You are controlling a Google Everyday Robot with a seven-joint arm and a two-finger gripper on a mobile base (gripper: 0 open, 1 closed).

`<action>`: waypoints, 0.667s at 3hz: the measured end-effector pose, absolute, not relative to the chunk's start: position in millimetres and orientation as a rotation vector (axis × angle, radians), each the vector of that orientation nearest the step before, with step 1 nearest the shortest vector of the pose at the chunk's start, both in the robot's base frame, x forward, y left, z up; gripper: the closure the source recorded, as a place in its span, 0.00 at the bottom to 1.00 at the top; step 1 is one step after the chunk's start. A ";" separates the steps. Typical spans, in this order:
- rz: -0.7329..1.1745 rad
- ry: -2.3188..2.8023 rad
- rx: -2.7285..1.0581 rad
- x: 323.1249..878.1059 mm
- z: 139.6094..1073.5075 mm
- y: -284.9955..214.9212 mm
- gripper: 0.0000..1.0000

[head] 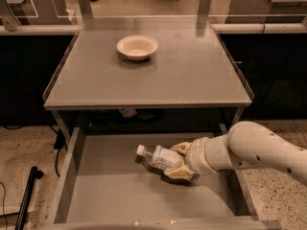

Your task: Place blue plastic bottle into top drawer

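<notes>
The blue plastic bottle (159, 158), clear with a white cap and pale label, lies tilted with its cap pointing left, inside the open top drawer (110, 195). My gripper (178, 163) is shut on the bottle's base end, coming in from the right on the white arm (254, 152). The bottle is low over the drawer's flat grey bottom; a dark shadow lies right under it, and I cannot tell whether it touches the floor. The drawer is pulled out below the table's front edge.
A cream round bowl (137, 47) sits at the back of the grey table top (192, 75). The drawer's left wall (67, 176) and front rim (158, 223) bound the space. A black pole (26, 195) leans at the lower left on the speckled floor.
</notes>
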State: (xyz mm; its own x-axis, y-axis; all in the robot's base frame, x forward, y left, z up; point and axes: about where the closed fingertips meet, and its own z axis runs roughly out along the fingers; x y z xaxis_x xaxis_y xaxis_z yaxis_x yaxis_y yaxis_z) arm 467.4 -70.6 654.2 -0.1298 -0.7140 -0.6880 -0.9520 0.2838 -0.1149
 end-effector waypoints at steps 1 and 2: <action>0.460 2.005 -1.460 483.4 613.8 -69.2 1.00; 0.461 2.007 -1.458 484.2 615.7 -68.2 0.80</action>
